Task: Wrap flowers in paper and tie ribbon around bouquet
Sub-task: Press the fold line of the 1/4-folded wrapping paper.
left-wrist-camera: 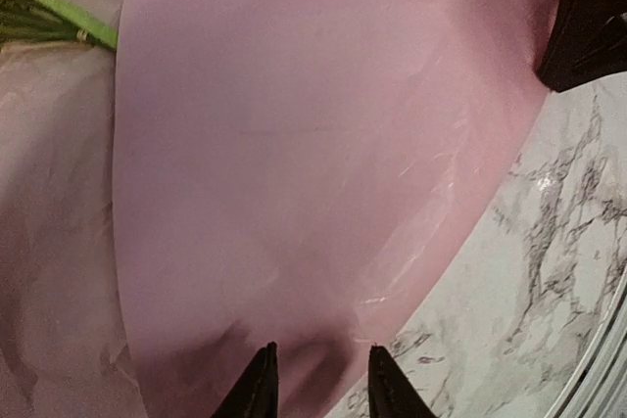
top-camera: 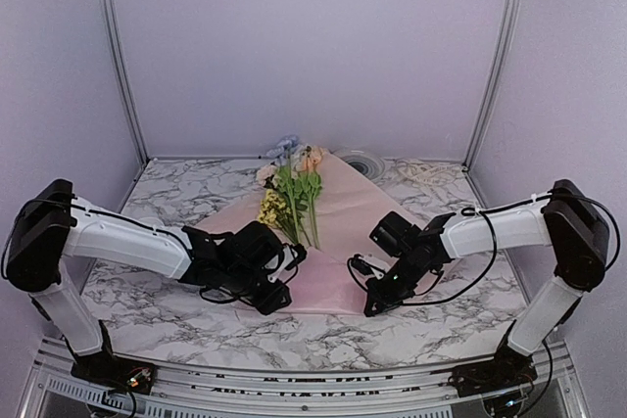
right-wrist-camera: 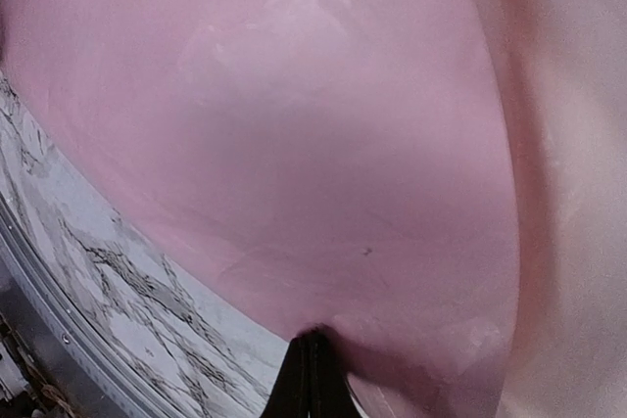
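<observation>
At the middle of the marble table (top-camera: 176,320) lies the pink paper (top-camera: 343,232), the flowers (top-camera: 294,198) atop it, blooms toward the far edge. Light and floppy, it likely handles best by its near edge: the right gripper (right-wrist-camera: 312,340) pinches it there; the left gripper (left-wrist-camera: 323,351) stands parted.

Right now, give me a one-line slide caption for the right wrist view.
The right fingers pinch the pink paper by its lifted edge above the marble table.

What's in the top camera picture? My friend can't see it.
A bunch of flowers lies on a big pink paper on a marble table, blooms toward the back. The robot's left gripper and right gripper reach in at the paper's near edge.
</observation>
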